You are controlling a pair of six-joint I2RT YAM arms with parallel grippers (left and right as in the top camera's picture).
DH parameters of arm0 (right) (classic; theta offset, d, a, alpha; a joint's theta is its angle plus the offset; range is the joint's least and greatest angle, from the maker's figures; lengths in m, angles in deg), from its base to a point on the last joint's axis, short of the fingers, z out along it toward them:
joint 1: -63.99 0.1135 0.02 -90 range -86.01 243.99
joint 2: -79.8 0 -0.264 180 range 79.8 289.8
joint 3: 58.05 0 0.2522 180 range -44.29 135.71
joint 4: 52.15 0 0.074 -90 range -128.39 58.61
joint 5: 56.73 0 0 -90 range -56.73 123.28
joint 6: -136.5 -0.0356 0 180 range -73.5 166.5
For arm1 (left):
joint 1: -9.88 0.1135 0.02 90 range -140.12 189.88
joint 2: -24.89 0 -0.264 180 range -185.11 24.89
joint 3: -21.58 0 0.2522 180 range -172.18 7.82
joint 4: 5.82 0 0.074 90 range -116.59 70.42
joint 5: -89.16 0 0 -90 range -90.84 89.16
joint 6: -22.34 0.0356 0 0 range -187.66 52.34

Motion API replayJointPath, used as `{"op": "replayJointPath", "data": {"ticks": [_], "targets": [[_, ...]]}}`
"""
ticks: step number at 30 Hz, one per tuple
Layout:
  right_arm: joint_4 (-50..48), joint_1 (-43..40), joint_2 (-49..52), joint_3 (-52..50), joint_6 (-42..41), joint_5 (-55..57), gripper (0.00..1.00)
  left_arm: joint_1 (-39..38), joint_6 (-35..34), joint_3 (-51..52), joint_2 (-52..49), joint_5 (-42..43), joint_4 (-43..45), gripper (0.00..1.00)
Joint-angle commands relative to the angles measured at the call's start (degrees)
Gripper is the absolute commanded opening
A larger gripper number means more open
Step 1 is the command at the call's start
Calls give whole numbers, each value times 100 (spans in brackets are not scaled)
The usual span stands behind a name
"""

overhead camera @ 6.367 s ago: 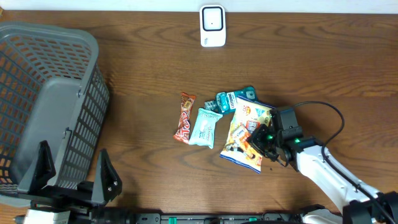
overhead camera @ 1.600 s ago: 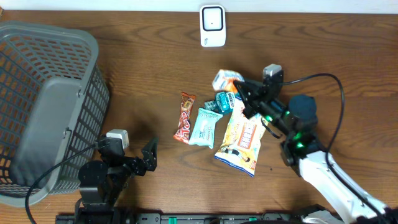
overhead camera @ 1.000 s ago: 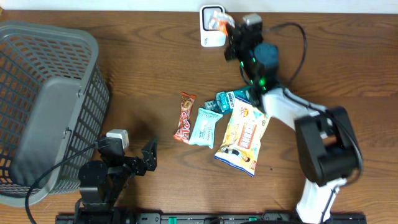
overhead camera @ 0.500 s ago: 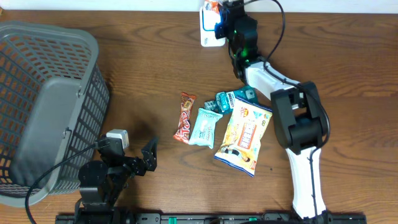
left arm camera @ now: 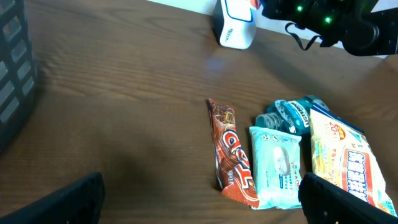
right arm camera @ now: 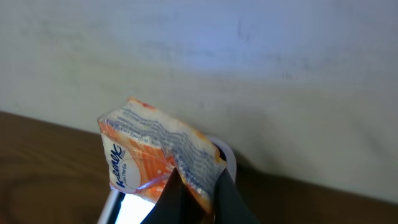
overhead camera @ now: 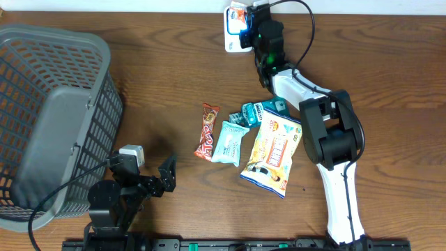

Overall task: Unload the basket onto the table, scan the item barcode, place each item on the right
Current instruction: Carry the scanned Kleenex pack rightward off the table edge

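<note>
An orange-and-white tissue pack (right arm camera: 146, 155) is the item, pinched at its lower corner by my right gripper (right arm camera: 199, 194), which is shut on it. The pack (overhead camera: 240, 12) hangs right over the white barcode scanner (overhead camera: 235, 38) at the table's far edge, and the scanner's lit face (right arm camera: 127, 210) shows just beneath it. In the left wrist view the scanner (left arm camera: 236, 25) stands far ahead, with the right arm (left arm camera: 323, 15) beside it. My left gripper (left arm camera: 202, 205) is wide open and holds nothing, low near the front edge, its dark fingers (left arm camera: 65, 199) at the frame's bottom corners.
A grey mesh basket (overhead camera: 56, 118) fills the left side. Mid-table lie a red-brown bar (overhead camera: 207, 131), a pale blue wipes pack (overhead camera: 230, 143), a teal packet (overhead camera: 259, 111) and a yellow snack bag (overhead camera: 273, 150). A white wall (right arm camera: 249, 62) rises behind the scanner.
The right arm has carried the tissue pack far back and left, from over the snacks mid-table to over the scanner. The left arm has moved down and a little sideways.
</note>
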Motion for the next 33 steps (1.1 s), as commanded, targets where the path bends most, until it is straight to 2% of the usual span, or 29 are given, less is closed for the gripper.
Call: {"op": "replayJointPath", "data": {"ticks": [1, 6, 13, 18, 23, 28, 33], "targets": [[402, 0, -555, 131, 87, 629, 1, -13, 52, 0, 13, 52, 2, 99], [1652, -225, -1419, 131, 92, 1650, 1, -13, 55, 0, 15, 52, 2, 99], [3897, -901, -2382, 131, 87, 4164, 1, -13, 52, 0, 15, 52, 2, 99], [5366, -1718, -2437, 127, 22, 4500, 1, -13, 52, 0, 15, 52, 2, 99], [6701, -2789, -2350, 26, -1316, 4498, 1, -13, 55, 0, 13, 52, 2, 99], [6881, -3882, -2229, -470, -1989, 4494, 1, -13, 55, 0, 15, 52, 2, 99], [6402, -4933, -2227, -1329, -2321, 3985, 1, -13, 55, 0, 15, 52, 2, 99]]}}
